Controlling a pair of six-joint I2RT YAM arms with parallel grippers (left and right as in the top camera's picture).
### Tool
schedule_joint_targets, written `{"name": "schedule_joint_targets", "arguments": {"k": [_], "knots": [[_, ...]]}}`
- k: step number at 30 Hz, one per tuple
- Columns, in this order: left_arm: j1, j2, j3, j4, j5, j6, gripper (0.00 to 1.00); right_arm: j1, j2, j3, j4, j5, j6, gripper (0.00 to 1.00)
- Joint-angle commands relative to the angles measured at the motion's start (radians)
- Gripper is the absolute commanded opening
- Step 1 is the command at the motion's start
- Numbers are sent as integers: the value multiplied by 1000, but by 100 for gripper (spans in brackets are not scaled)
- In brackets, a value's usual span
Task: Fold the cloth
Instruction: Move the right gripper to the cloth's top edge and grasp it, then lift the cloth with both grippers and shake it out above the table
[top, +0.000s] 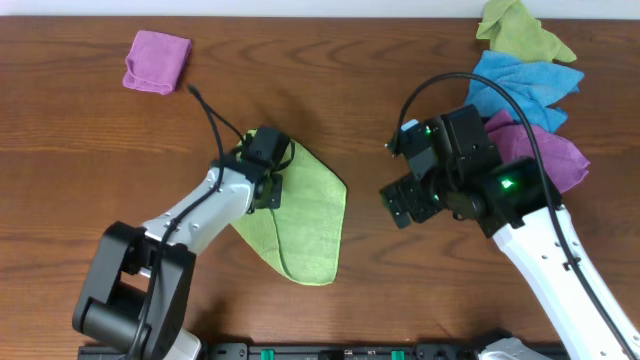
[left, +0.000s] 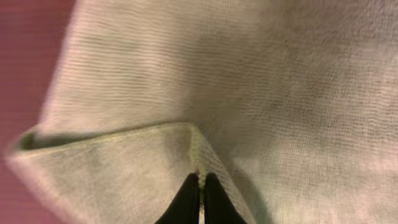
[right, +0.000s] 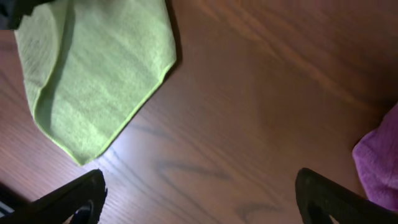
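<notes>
Pinched in the left pincer (left: 200, 186), the cloth (top: 305, 215) hem should travel low and flat; right pincer (right: 199, 193) hangs wide, empty.

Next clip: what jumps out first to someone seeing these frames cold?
The green cloth, folded into a wedge at the table's centre, with the left claw pinched shut on a folded edge of it. The right claw hangs open over bare wood beside it. A heap of unfolded cloths fills the far right corner, and a folded purple cloth sits far left.
</notes>
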Motion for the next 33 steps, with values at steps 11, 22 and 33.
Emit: {"name": "schedule_joint_targets", "arguments": {"k": [11,22,33], "knots": [[77,-277,269,-203,-100,-64,6,4,163,-5,-29,-323,-41,73],[87,-285,269,-185,-99,-80,6,211,146,-54,85,-156,-193,79],[87,-285,269,-183,-99,-90,6,226,230,-224,414,-339,-195,99]]}}
